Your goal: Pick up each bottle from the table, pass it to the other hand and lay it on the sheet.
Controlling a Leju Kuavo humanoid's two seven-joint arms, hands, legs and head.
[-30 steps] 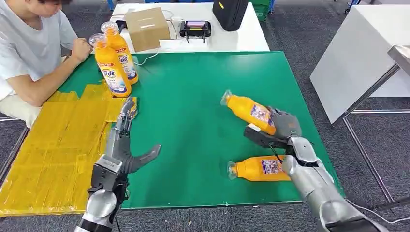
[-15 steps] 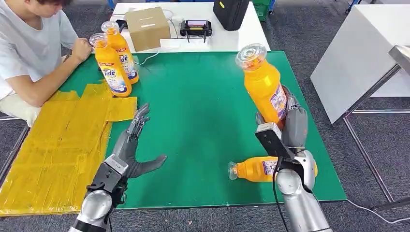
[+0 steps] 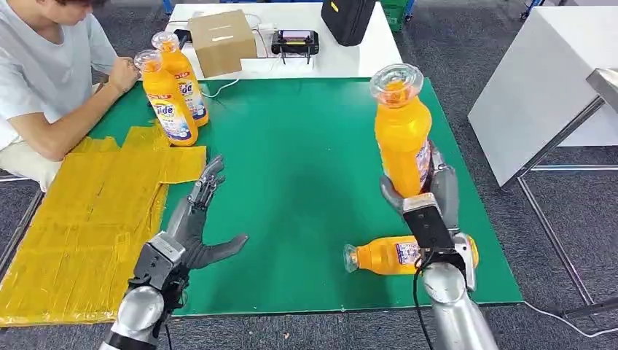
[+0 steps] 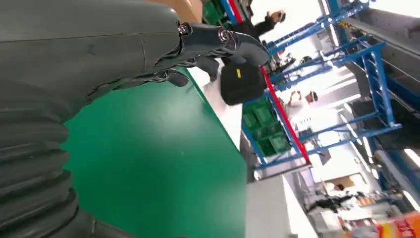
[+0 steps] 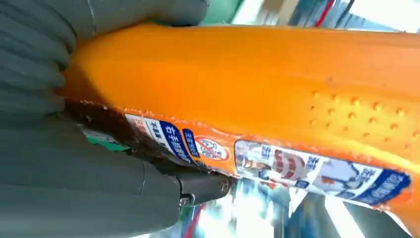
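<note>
Green covers the big surface (image 3: 291,182), and a yellow sheet (image 3: 87,226) lies along its left side. Beside the sheet a person (image 3: 44,80) sits with two orange bottles (image 3: 171,87) standing upright in front of them. Behind the green part, a cardboard box (image 3: 222,40) and a black bag (image 3: 348,18) rest on a white table (image 3: 364,55).

Up in the air, the right hand (image 3: 430,191) holds an orange bottle (image 3: 402,131) with its cap pointing up. Its fingers (image 5: 29,29) are wrapped tight around the lower part. Another bottle (image 3: 397,255) lies on its side on the green, just below that hand.

On the other side, the left hand (image 3: 195,222) waits high over the green, near the sheet's edge. It holds nothing, and its fingers (image 3: 208,182) are stretched out and apart.

I think the pick-up is done and the pass comes next. For that, the two hands must come close together so the left one can grab the bottle.
</note>
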